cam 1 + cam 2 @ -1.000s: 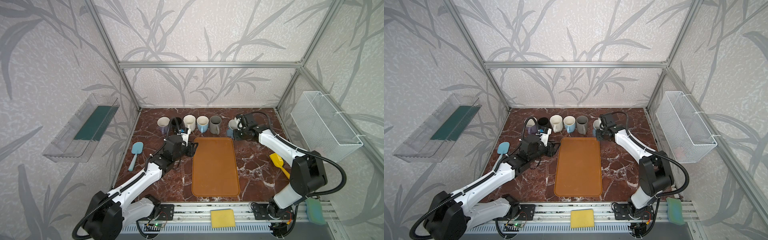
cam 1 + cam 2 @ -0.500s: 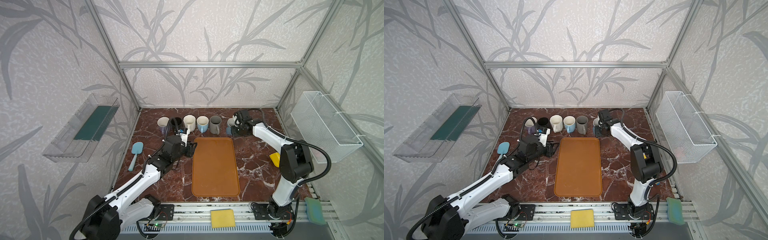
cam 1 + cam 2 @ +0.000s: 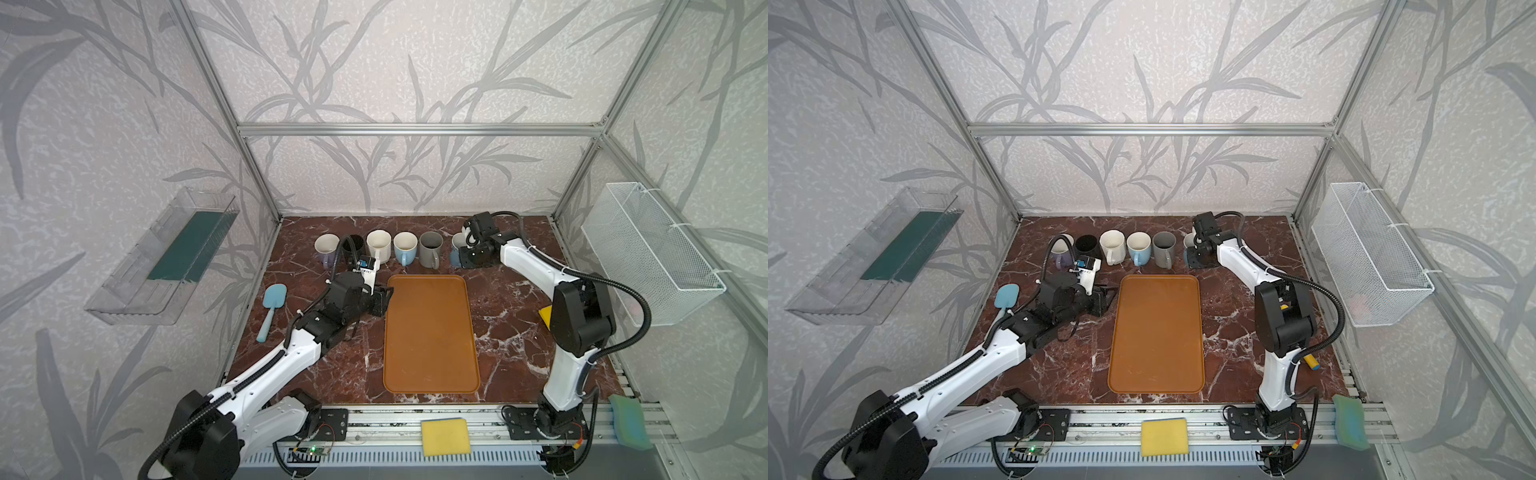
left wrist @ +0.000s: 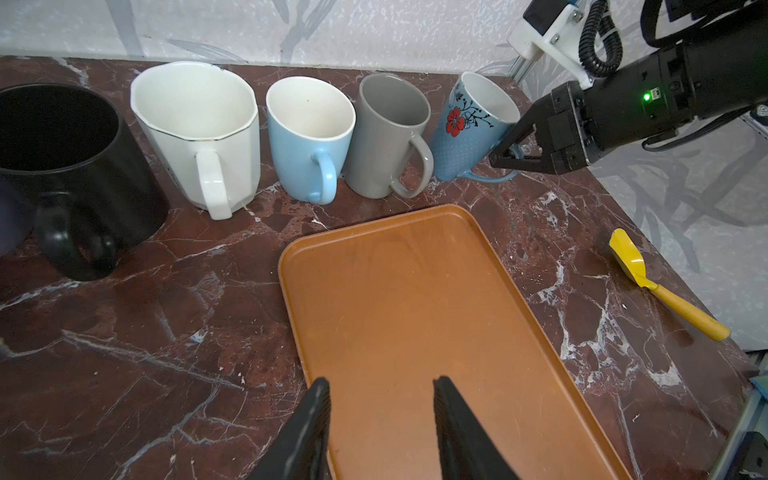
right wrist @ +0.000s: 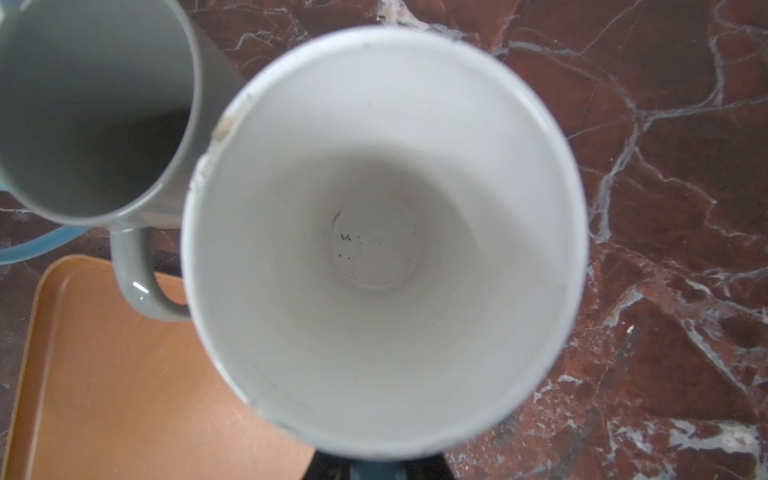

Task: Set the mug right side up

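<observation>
Left wrist view, blue floral ceramic mug (image 4: 465, 133) seen tilted, mouth up, beside a tall grey mug (image 4: 388, 137) at the row's end on the red-brown marble tabletop (image 4: 166, 332), its handle pinched by the right fingers (image 4: 517, 131), left fingers (image 4: 316, 411) parted and empty over an orange plastic tray (image 4: 415, 311).

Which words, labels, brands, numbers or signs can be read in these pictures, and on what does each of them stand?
None: no word, brand or number is readable in any view.
floral mug: only a red flower and black twigs, no lettering.
blue patch on the left wrist camera: too small to read.
green light on the right arm: a lamp, not a sign.
</observation>
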